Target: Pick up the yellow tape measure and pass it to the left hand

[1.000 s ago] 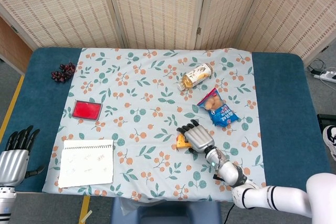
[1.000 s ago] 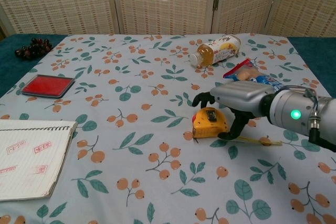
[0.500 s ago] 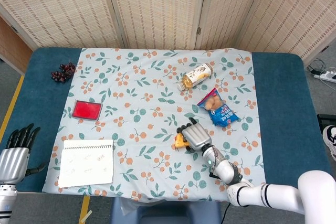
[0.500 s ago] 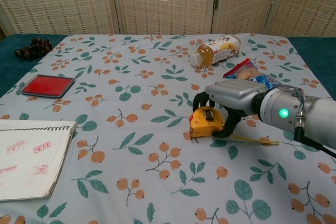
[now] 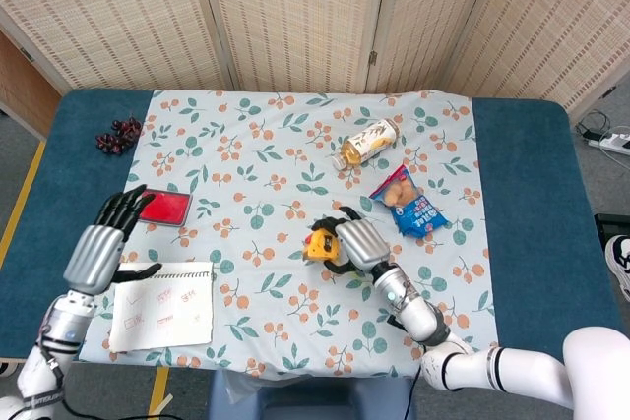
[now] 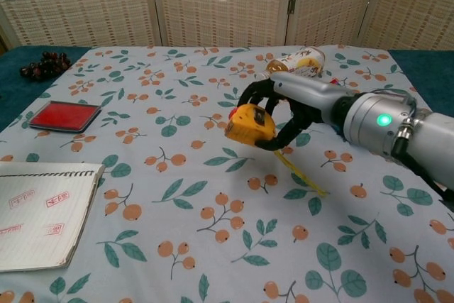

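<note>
The yellow tape measure (image 5: 320, 243) (image 6: 249, 123) is lifted off the floral cloth, held in my right hand (image 5: 349, 241) (image 6: 284, 108), whose fingers wrap over its top and right side. A strip of yellow tape (image 6: 301, 173) trails from it down to the cloth. My left hand (image 5: 101, 240) is raised over the left part of the table, near the red pad and the notebook, fingers spread and holding nothing. Only a fingertip of it shows in the chest view.
A lying drink bottle (image 5: 365, 142) (image 6: 296, 65) and a blue snack bag (image 5: 407, 203) are behind my right hand. A red pad (image 5: 162, 207) (image 6: 64, 116), a white notebook (image 5: 163, 304) (image 6: 39, 211) and dark grapes (image 5: 118, 135) (image 6: 44, 64) are on the left.
My right hand has lifted the tape measure off the cloth and carried it left. My left hand has risen from the table's left edge and moved inward.
</note>
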Robot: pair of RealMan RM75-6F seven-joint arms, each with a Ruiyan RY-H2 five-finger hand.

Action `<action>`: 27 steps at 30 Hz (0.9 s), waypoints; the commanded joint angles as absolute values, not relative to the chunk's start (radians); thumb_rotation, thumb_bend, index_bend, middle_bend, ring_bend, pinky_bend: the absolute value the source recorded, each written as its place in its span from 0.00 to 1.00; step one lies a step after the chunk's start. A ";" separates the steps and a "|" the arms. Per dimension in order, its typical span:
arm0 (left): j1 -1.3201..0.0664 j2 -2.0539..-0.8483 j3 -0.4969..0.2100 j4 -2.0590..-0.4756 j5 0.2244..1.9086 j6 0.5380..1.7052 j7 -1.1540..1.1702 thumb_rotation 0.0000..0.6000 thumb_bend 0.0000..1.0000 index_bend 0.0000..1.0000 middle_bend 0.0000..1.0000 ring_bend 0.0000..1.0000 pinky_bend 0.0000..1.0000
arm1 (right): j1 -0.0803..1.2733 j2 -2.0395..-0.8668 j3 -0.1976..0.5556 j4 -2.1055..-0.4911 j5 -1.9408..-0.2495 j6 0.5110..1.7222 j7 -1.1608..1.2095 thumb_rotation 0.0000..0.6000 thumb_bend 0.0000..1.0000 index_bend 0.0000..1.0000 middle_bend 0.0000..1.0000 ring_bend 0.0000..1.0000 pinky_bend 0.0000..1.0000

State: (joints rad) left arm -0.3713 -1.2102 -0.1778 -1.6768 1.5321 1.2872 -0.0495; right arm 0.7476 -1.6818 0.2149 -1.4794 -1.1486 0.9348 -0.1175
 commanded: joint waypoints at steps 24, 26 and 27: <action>-0.656 -1.432 -0.284 -1.765 1.379 1.096 0.130 1.00 0.22 0.00 0.03 0.06 0.00 | 0.797 -1.996 0.299 -1.149 -1.430 1.129 0.502 1.00 0.36 0.55 0.48 0.36 0.08; -0.662 -1.440 -0.284 -1.758 1.372 1.097 0.138 1.00 0.22 0.00 0.03 0.06 0.00 | 0.799 -2.000 0.297 -1.146 -1.428 1.127 0.494 1.00 0.36 0.55 0.48 0.36 0.08; -0.665 -1.443 -0.283 -1.755 1.369 1.098 0.142 1.00 0.22 0.01 0.03 0.06 0.00 | 0.799 -2.001 0.296 -1.146 -1.428 1.126 0.491 1.00 0.36 0.55 0.48 0.36 0.08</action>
